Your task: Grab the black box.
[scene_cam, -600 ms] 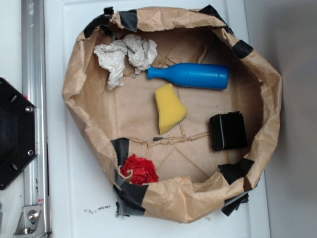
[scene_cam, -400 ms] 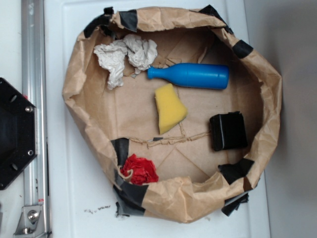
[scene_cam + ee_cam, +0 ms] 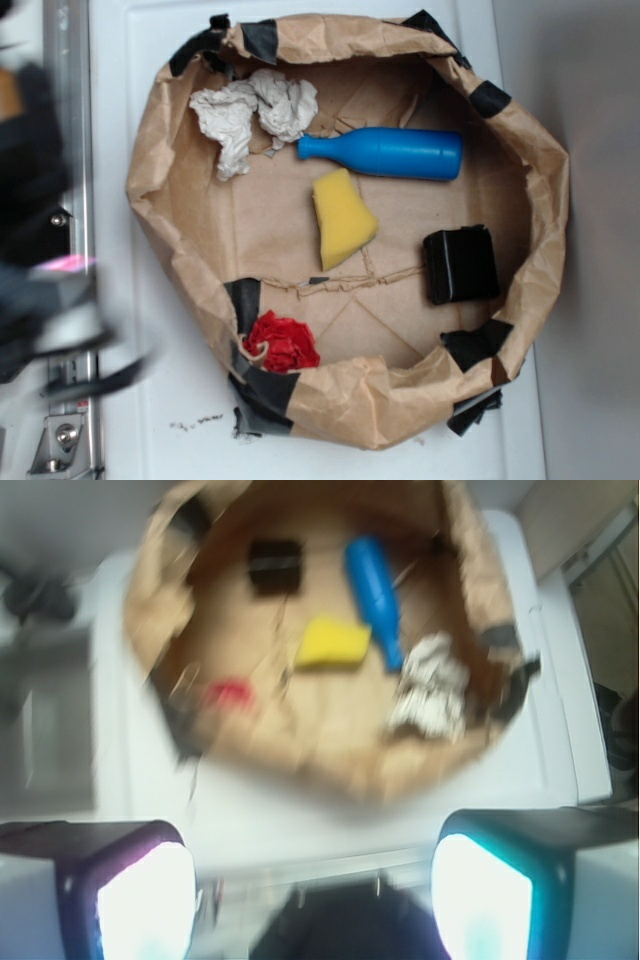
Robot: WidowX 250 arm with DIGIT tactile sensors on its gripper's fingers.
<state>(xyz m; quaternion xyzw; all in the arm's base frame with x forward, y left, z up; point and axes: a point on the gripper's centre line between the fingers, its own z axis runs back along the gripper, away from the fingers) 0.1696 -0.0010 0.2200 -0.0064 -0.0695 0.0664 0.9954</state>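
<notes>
The black box (image 3: 460, 264) is small and glossy and lies on the floor of the brown paper nest (image 3: 545, 200), near its right wall. In the wrist view the black box (image 3: 275, 565) shows far off at the top, blurred. My arm (image 3: 35, 200) is a dark motion blur at the left edge of the exterior view, outside the nest and far from the box. My gripper (image 3: 315, 900) is open, its two bright pads wide apart with nothing between them. It hovers over the white surface short of the nest.
In the nest lie a blue bottle (image 3: 385, 152), a yellow sponge wedge (image 3: 342, 217), crumpled white paper (image 3: 250, 115) and a red crumpled scrap (image 3: 283, 340). Black tape patches (image 3: 475, 345) dot the rim. An aluminium rail (image 3: 65, 80) runs down the left side.
My arm has swept into the exterior view from the left, blurred, and now covers the black hexagonal plate. Nothing inside the nest has moved.
</notes>
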